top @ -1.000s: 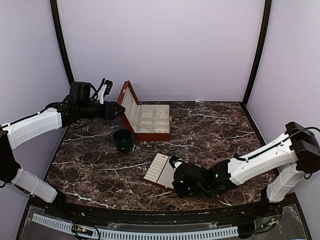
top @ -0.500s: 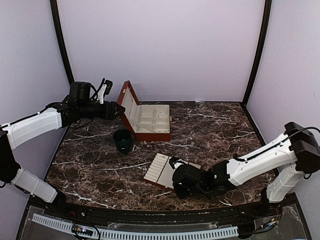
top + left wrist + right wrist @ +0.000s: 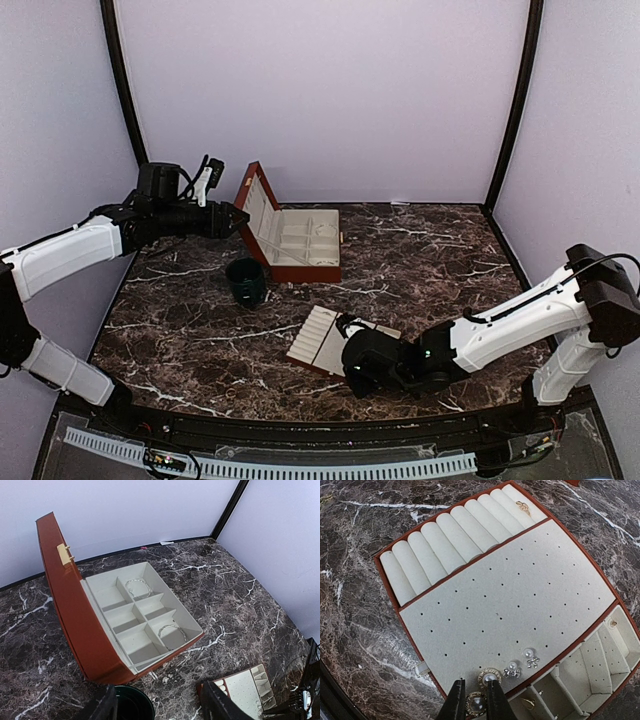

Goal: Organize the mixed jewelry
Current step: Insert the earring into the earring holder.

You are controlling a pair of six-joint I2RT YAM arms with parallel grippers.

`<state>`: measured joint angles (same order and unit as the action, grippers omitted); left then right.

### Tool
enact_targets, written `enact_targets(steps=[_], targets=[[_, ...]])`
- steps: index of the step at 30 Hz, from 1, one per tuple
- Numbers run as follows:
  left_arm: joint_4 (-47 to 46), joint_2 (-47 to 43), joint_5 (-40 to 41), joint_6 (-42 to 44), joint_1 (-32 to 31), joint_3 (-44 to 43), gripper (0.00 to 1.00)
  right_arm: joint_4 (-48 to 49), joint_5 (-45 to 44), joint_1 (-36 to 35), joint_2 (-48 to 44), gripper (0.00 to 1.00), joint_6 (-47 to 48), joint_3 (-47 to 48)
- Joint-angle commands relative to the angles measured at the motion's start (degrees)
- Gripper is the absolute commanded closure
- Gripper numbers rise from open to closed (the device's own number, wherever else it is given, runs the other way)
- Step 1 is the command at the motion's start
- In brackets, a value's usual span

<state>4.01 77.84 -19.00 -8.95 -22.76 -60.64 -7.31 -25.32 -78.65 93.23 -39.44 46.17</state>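
Note:
The flat cream tray (image 3: 520, 595) fills the right wrist view. On its pinhole pad sit a gold-rimmed pearl stud (image 3: 489, 677) and two small pearl-and-bow studs (image 3: 512, 670). My right gripper (image 3: 472, 703) is at the pad's near edge, its jaws closed against a second gold-rimmed pearl stud (image 3: 476, 706). A ring (image 3: 522, 505) rests in the tray's rolls. My left gripper (image 3: 160, 707) hangs open above the dark green cup (image 3: 132, 707), just in front of the red-brown box (image 3: 75, 625). Thin loops (image 3: 171, 631) lie in two of the box's compartments.
Seen from the top view, the open box (image 3: 300, 268) stands at the back, the cup (image 3: 245, 280) in front of it, and the tray (image 3: 318, 340) near the front beside my right gripper (image 3: 350, 345). Purple walls enclose the marble table (image 3: 440, 260).
The right wrist has crept slightly to the left over the tray. The left arm has not moved.

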Motion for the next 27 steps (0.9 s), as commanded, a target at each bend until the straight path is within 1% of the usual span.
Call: enact_targets(steps=[1,14,18,22,27], targets=[[0.6,-2.2,0.0,1.0,-0.1,0.7,0.41,0.3,0.0,-0.5,1.1,1.0,0.3,0.7],[0.6,-2.6,-0.1,1.0,-0.1,0.7,0.41,-0.9,0.3,-1.2,1.9,1.0,-0.5,1.0],[0.6,-2.7,0.0,1.0,-0.1,0.8,0.41,-1.0,0.0,-1.2,1.5,0.94,-0.9,0.9],[0.6,-2.8,0.0,1.0,-0.1,0.8,0.41,-1.3,-0.6,-1.2,0.4,0.85,-1.2,0.7],[0.6,-2.8,0.0,1.1,-0.1,0.8,0.41,-1.8,-1.4,-1.2,-1.2,0.76,-0.7,1.3]])
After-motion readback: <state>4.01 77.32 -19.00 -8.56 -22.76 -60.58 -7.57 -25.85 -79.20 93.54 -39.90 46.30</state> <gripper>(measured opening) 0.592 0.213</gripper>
